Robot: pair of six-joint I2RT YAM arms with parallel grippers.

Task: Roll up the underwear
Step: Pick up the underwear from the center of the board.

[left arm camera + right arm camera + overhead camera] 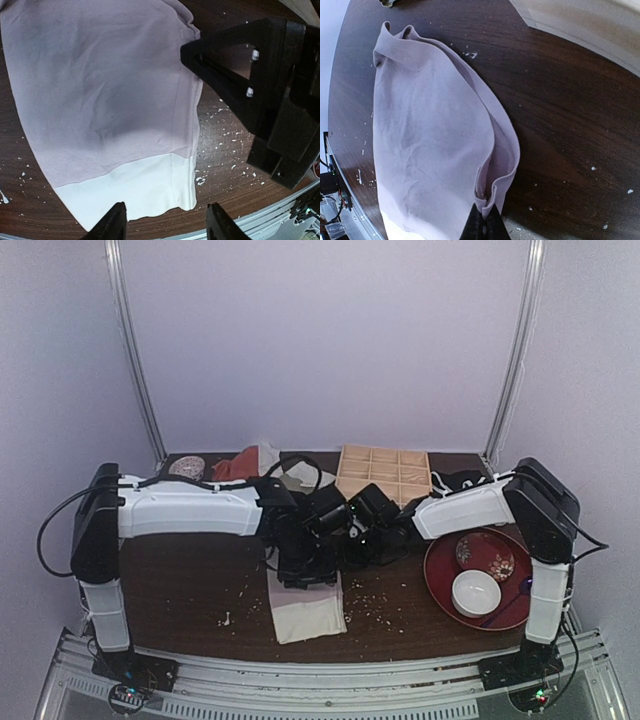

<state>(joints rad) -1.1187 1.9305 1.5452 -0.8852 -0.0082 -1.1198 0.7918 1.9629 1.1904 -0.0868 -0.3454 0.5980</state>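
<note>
The underwear (pixel 306 608) lies flat on the dark table near the front edge, dusty mauve with its white waistband (pixel 140 187) nearest me. My left gripper (pixel 166 226) hovers open above the waistband end, its fingertips (pixel 114 222) apart and holding nothing. My right gripper (pixel 484 226) is shut on a folded edge of the mauve fabric (pixel 430 150), lifting that edge slightly off the table. In the top view both grippers crowd over the far half of the garment, the left gripper (pixel 303 562) beside the right gripper (pixel 352 532). The right gripper's black body (pixel 250 75) also shows in the left wrist view.
A wooden compartment tray (pixel 383 473) stands at the back. A red round tray (pixel 437 575) at the right holds a white bowl (pixel 475 592) and a patterned dish (pixel 486 555). An orange-red cloth (pixel 238 465) lies at the back left. White crumbs (pixel 220 145) are scattered on the table.
</note>
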